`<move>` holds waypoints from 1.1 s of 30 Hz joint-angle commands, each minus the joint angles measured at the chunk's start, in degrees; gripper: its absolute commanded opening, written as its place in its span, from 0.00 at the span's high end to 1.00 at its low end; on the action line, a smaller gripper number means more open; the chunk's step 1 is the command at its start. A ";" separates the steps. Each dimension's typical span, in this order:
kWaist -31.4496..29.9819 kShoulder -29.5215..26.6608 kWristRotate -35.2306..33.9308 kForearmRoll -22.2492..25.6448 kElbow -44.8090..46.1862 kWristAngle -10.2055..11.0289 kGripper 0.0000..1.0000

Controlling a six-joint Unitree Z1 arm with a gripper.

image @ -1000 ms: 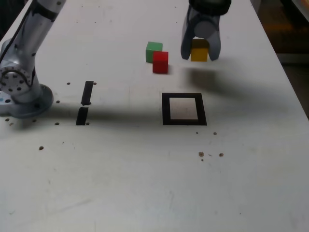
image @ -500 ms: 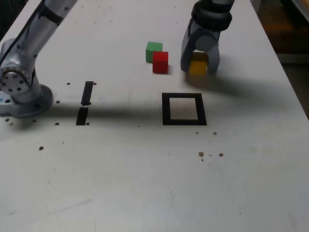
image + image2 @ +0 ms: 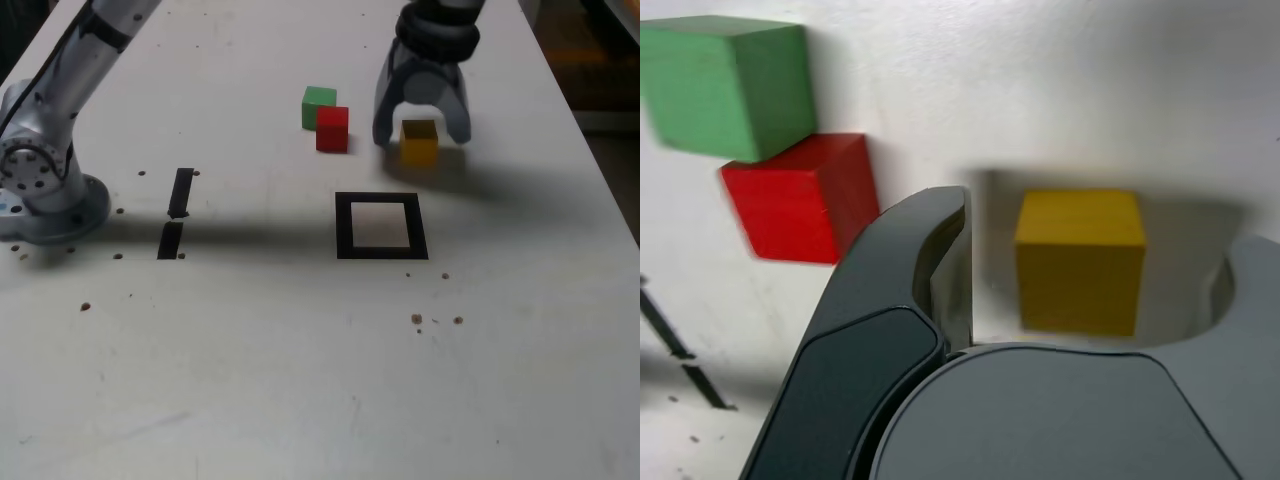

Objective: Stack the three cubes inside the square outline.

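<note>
The yellow cube [image 3: 419, 145] has just been released onto the white tabletop [image 3: 230, 350], outside the black tape square [image 3: 381, 253], which lies nearer and slightly left in the exterior view; no cube has been placed within it, so the stack is judged still to be started. The pincer [image 3: 422, 136] is spread wide around the yellow cube, with nothing gripped and gaps seen on both sides. Left of the yellow cube in the exterior view, the red cube [image 3: 333, 130] and the green cube [image 3: 319, 107], slightly farther, are seen close together.
</note>
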 commanded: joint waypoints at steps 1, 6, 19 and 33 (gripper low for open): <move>-0.08 -3.02 -0.25 1.07 0.18 0.34 0.08; 0.00 -10.78 -0.91 3.55 3.65 1.00 0.07; 2.13 -18.86 -3.14 -6.45 26.86 0.47 0.08; 4.63 -14.10 -3.12 -13.21 29.71 2.06 0.14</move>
